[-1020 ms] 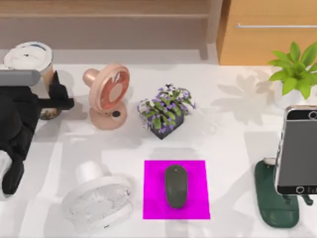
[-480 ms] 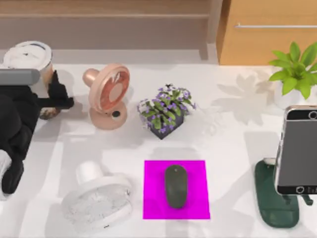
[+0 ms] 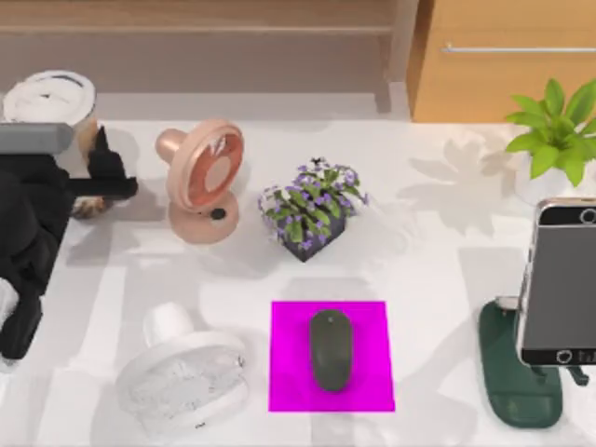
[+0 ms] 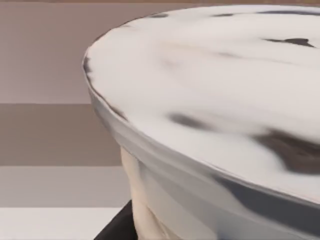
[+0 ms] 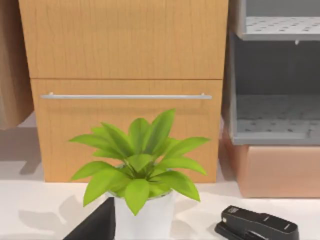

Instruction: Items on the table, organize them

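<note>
Top view: my left pincer point(image 3: 93, 177) sits at ten o'clock on the counter point(image 3: 438, 270), clamped around the drink cup point(image 3: 51, 102), whose white lid looms close in the left wrist view. Mouse point(image 3: 331, 349) lies on the magenta pad point(image 3: 289, 372) at six o'clock; smartphone point(image 3: 559, 284) stands on a green stand point(image 3: 512, 382) at four o'clock

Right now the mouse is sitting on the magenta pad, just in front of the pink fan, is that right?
Not quite. The mouse does lie on the magenta pad, but what stands straight behind it is the purple-flowered plant, as the top view shows. The pink fan stands further toward the table's left, beside that plant.
</note>
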You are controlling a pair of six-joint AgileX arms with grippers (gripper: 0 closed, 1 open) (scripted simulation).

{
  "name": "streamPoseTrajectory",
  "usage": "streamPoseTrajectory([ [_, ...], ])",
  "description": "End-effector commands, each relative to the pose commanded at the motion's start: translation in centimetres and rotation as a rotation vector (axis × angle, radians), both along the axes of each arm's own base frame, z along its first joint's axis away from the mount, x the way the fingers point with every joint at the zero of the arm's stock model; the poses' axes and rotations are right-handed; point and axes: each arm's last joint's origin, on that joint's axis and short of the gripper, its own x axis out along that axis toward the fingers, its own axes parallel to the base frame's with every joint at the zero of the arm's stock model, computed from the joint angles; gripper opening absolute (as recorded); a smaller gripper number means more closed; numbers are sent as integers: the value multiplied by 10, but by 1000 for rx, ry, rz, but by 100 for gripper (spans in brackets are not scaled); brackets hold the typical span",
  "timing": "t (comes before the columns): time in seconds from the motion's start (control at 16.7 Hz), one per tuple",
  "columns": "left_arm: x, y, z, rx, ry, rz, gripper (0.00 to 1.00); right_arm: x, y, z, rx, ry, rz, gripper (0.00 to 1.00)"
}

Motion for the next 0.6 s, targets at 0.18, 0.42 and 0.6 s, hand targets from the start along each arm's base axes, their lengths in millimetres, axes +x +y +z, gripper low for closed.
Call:
streamPoseTrajectory([
  [0.18,10,-5,23,-10,-103,-12,0,0,0,0,0,0,0,100],
  [0.42,27,-18,73,-32,-262,-45,0,0,0,0,0,0,0,100],
  [0.6,40,-28,108,-46,-330,-67,0,0,0,0,0,0,0,100],
])
